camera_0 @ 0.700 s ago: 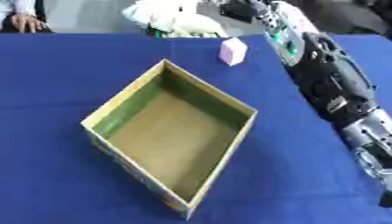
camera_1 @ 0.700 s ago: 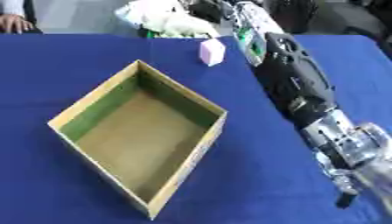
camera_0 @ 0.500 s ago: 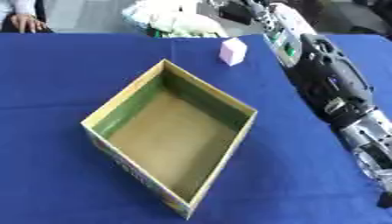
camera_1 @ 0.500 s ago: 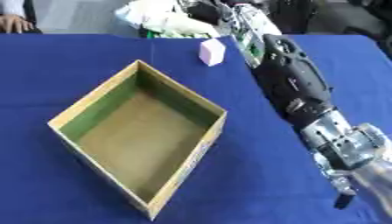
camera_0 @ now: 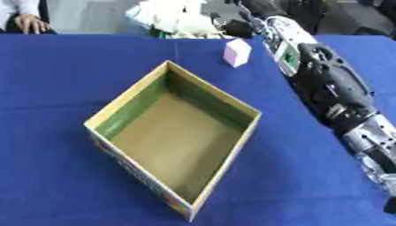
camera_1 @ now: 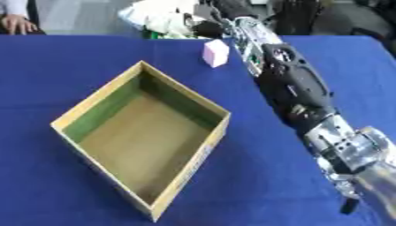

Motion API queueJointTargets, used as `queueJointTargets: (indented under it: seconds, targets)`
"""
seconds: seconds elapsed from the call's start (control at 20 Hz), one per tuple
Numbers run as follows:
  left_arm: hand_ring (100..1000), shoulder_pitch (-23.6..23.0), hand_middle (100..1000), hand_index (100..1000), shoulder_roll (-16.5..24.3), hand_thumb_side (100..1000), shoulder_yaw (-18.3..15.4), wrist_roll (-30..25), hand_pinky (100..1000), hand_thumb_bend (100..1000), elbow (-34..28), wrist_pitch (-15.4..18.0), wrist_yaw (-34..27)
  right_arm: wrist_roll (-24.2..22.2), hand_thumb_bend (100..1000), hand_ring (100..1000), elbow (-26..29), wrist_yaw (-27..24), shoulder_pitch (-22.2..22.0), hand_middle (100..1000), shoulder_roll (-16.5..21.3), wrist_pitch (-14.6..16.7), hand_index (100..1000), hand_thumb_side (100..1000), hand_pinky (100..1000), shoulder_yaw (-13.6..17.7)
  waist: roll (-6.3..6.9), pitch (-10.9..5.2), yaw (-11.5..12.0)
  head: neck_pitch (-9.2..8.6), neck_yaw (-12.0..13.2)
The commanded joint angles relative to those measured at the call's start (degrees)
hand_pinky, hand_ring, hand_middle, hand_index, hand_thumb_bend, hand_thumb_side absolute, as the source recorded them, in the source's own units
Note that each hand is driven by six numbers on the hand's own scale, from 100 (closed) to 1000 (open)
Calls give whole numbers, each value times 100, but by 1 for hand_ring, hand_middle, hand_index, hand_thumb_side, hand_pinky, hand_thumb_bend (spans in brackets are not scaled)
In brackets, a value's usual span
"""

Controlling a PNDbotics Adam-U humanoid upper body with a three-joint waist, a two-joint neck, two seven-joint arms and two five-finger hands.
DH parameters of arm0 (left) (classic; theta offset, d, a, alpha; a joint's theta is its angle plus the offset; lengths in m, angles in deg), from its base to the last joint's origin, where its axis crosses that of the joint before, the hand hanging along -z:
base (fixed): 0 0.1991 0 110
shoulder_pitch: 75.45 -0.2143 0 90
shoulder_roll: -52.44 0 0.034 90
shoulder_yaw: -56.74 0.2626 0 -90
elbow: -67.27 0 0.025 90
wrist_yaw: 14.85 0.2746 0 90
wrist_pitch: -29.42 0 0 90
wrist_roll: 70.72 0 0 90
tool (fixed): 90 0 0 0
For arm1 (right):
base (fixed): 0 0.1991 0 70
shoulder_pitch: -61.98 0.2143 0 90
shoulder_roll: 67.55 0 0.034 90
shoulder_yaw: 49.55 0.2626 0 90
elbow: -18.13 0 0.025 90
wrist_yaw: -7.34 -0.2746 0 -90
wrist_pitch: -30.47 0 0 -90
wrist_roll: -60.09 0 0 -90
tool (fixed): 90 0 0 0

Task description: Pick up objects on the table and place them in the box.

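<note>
The open cardboard box (camera_0: 174, 141) sits empty on the blue table (camera_0: 54, 88). Beyond its far corner stands a small pink block (camera_0: 237, 52), probably light and rigid, best pinched across its flat sides. The right arm (camera_1: 294, 88) stretches toward the white clutter (camera_0: 174, 17) at the far edge; its hand is open.

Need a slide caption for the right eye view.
Right arm reaches past the empty box toward the far pink block.

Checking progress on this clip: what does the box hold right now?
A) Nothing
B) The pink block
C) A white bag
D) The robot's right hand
A: the box shows only its bare brown floor and green inner walls, while the pink block stands on the blue table beyond the box's far corner.
</note>
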Motion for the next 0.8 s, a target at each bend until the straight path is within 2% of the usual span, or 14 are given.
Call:
queueJointTargets:
  seconds: [0.05,0.1,0.15,0.25,0.4,0.55,0.7,0.8]
  targets:
    - [860,75,1000,683,88,860,16,-31,881,100,-110,4,-11,-277,377,1000,-167,305,162,901,141,-58,951,1000,1000,-54,37,-122,7,-40,-22]
    - [860,75,1000,683,87,860,16,-31,881,100,-110,2,-15,-355,418,1000,-211,383,163,904,134,-19,955,1000,1000,-58,40,-123,9,-41,-27]
    - [860,76,1000,683,86,860,16,-31,881,100,-110,0,-18,-431,497,1000,-246,459,167,911,127,36,961,1000,1000,-51,43,-123,10,-41,-26]
    - [860,79,1000,683,85,860,22,-36,881,100,-110,-4,-23,-579,541,1000,-302,607,176,924,118,166,969,951,1000,-27,48,-123,9,-38,-24]
    - [861,81,1000,683,84,861,26,-44,881,100,-110,-12,-27,-834,539,1000,-360,862,196,927,116,358,987,895,1000,68,54,-123,6,-40,-17]
    - [861,81,1000,683,85,861,23,-46,881,100,-110,-21,-28,-1109,506,1000,-413,1137,204,931,106,476,1000,861,1000,187,60,-128,8,-45,-15]
    - [862,72,1000,683,80,863,19,-48,881,100,-110,-39,-24,-1394,316,1000,-391,1422,219,930,89,566,1000,755,1000,334,63,-133,6,-54,-7]
    - [862,69,1000,682,76,862,21,-55,881,100,-110,-50,-19,-1577,267,1000,-291,1604,240,925,71,591,1000,710,1000,426,65,-135,5,-58,-8]
